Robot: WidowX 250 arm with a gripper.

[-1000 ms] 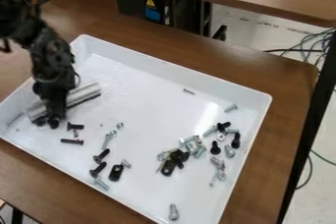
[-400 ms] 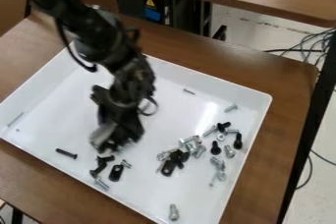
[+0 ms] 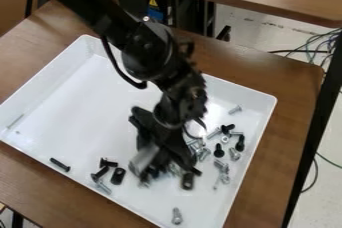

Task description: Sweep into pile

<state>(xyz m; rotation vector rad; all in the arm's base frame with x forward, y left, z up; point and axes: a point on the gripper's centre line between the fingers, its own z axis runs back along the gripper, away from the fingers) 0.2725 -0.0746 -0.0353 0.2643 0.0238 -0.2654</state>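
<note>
Closest to us, a silver bolt point(image 3: 177, 216) lies alone in the white tray point(image 3: 70, 176). It looks hard and a bit heavy for its size, and it may roll. It won't break, so a low, flat push on its side should be best. To pick it up, grab it across the middle.

A bit farther back, a black clip point(image 3: 118, 176) lies beside some dark bolts point(image 3: 100, 172). It looks flat, so it may slide under the pusher. A long black bolt point(image 3: 60, 164) is off to the left, and it is closer to the near wall than before.

Next comes the gripper point(image 3: 160, 166), closed on a grey pusher point(image 3: 143, 159), low in the tray. Both are blurry. They are farther right than before, by the bigger heap. A black piece point(image 3: 188, 181) next to them seems to have slid right too.

Past that, more bolts point(image 3: 222, 166) lie loosely near the right wall, and they look the same as before. The farthest bolt point(image 3: 235, 109) hasn't moved. Behind the tray is the brown desk point(image 3: 294, 79).
</note>
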